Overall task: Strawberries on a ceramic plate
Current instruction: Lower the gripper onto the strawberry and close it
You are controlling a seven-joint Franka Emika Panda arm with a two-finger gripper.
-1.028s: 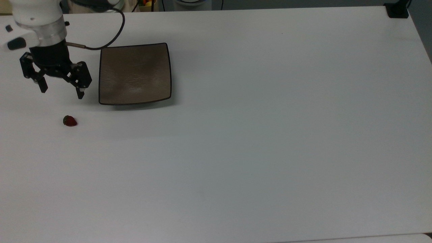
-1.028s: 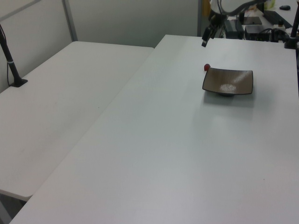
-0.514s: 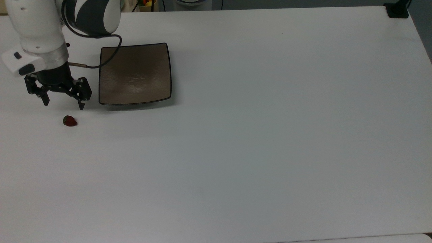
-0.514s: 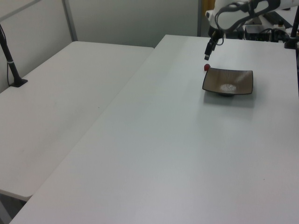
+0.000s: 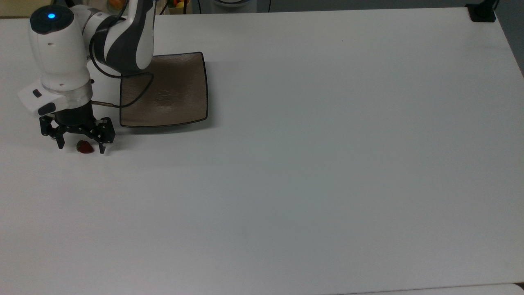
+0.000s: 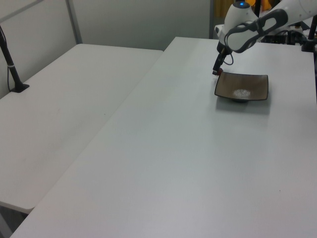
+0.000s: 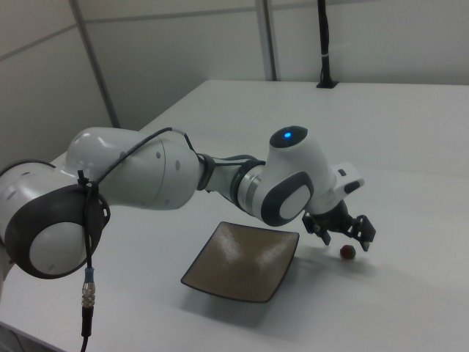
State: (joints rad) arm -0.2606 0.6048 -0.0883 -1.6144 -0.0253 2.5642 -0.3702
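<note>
The strawberry [image 5: 85,147] lies on the white desk [image 5: 311,164], left of the empty ceramic plate [image 5: 163,90] in the top view, bracketed by the released tool [image 5: 80,146], so grasping and transfer remain.

A broad white matte rectangular table [image 5: 327,164] takes up most of the top view, its surface evenly lit with a soft sheen. At its far right corner in the top view sits a small black clamp base [image 5: 482,12]. In the left view a second white table [image 6: 64,109] stands beside the first, along its left edge, with a narrow seam between them. A black post with a cable [image 6: 11,64] is mounted near that second table's left edge. Pale grey wall panels with metal uprights [image 6: 74,22] close the room behind. In the right view another black post [image 7: 323,44] rises at the table's far edge against similar pale panels [image 7: 183,51].
</note>
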